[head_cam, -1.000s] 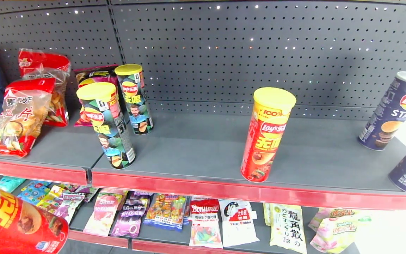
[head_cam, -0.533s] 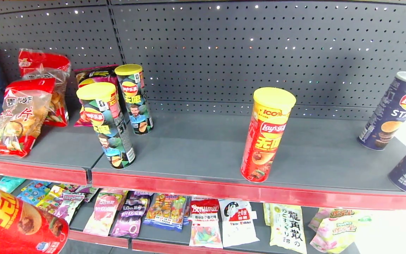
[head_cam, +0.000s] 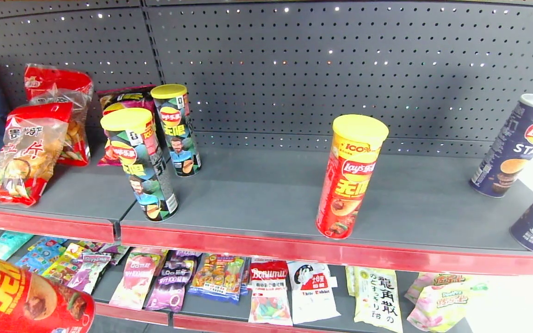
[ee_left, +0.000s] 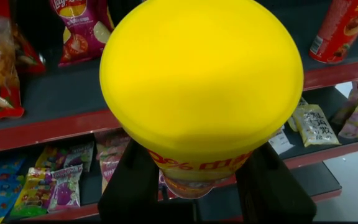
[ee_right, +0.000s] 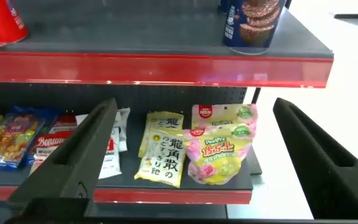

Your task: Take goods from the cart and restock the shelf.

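Observation:
A red chips can with a yellow lid lies tilted at the lower left of the head view, below the shelf's red front edge. My left gripper is shut on it, one black finger on each side of the tube. A matching red can stands upright on the upper shelf, right of the middle. My right gripper hangs open with nothing between its fingers, in front of the lower shelf's candy bags, below a navy can.
Two dark green cans and snack bags fill the shelf's left end. Two navy cans stand at the right end. Bare shelf board lies between the green cans and the red can. Candy bags line the lower shelf.
The held red can has sunk slightly lower at the lower left of the head view. Everything on the shelves has stayed put.

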